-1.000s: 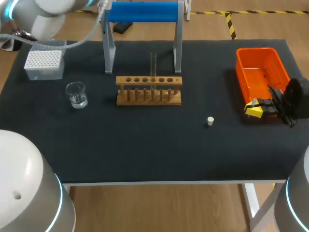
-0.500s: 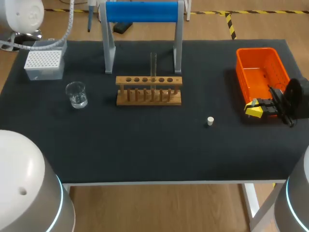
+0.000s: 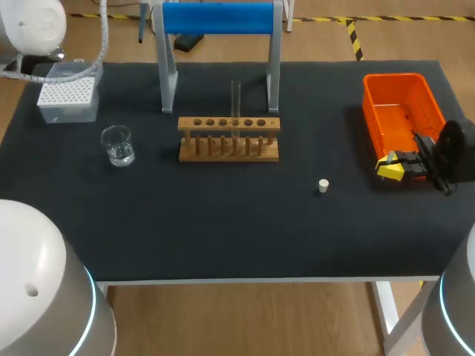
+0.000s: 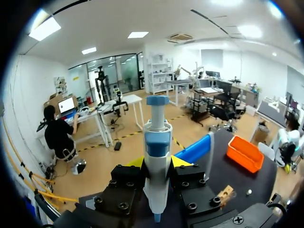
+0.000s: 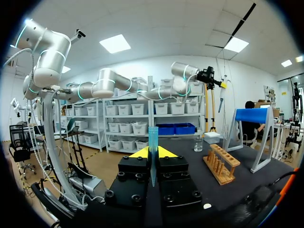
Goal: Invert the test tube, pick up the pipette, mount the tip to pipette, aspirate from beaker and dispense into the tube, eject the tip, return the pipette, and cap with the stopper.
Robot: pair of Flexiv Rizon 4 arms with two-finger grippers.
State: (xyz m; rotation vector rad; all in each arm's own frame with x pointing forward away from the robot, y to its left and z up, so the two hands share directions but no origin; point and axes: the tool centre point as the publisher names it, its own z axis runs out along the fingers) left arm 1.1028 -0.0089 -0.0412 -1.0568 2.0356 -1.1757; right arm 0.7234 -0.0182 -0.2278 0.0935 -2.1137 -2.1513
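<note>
Now that the pipette point(image 4: 157, 156) is clamped upright in the left jaws, both fingers pressing its white body from either side, the pick-up step looks finished. In the head view it hangs beyond the tabletop's point(image 3: 223, 222) far edge, just beside the left post of the blue stand point(image 3: 217, 18). Over the last second the left arm point(image 3: 33, 26) has swung back toward the far-left corner: its hose, which a second ago reached the top of the stand's left post, now sits clear of the stand and drapes near the tip box point(image 3: 68, 99). That reads as the arm lining up to press the pipette onto a tip. The beaker point(image 3: 117, 144), the test tube point(image 3: 236, 96) standing in the wooden rack point(image 3: 228, 139) and the stopper point(image 3: 323, 185) lying alone toward the right have not shifted. The right jaws appear drawn together and stay parked in the air by the orange bin point(image 3: 401, 111)
</note>
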